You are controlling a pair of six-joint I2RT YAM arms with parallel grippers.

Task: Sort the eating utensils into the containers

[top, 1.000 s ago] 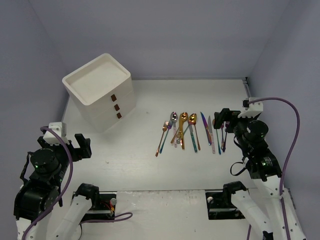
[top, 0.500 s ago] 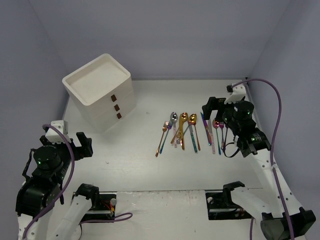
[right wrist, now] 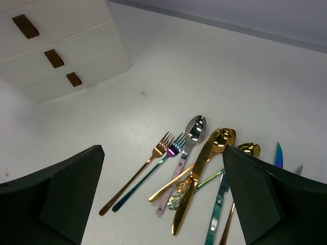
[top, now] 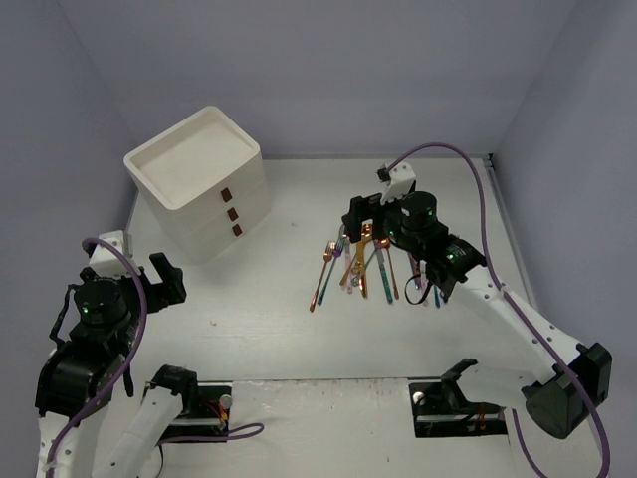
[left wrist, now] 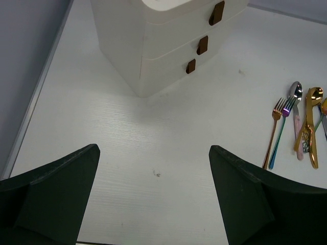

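The utensils (top: 363,261) lie in a loose row on the white table, right of centre: copper and purple-teal forks, gold spoons and a gold knife, teal and purple pieces. In the right wrist view a copper fork (right wrist: 134,174), a purple-teal fork (right wrist: 176,146), a pink-handled silver spoon (right wrist: 193,133) and a gold knife (right wrist: 196,178) lie below my open, empty right gripper (right wrist: 163,150). That gripper (top: 364,229) hovers over the row's middle. The white three-drawer cabinet (top: 199,184) stands at the back left with all drawers shut. My left gripper (top: 164,284) is open and empty, near the cabinet's front corner.
The cabinet's three brown handles (left wrist: 203,45) face the table's middle. The table's left edge (left wrist: 36,97) meets the grey wall. Walls close in the back and right sides. A small dark speck (left wrist: 157,174) marks the table between my left fingers.
My right arm has swung from the table's right side leftward and now hangs over the utensil row. My left gripper has shifted only slightly.
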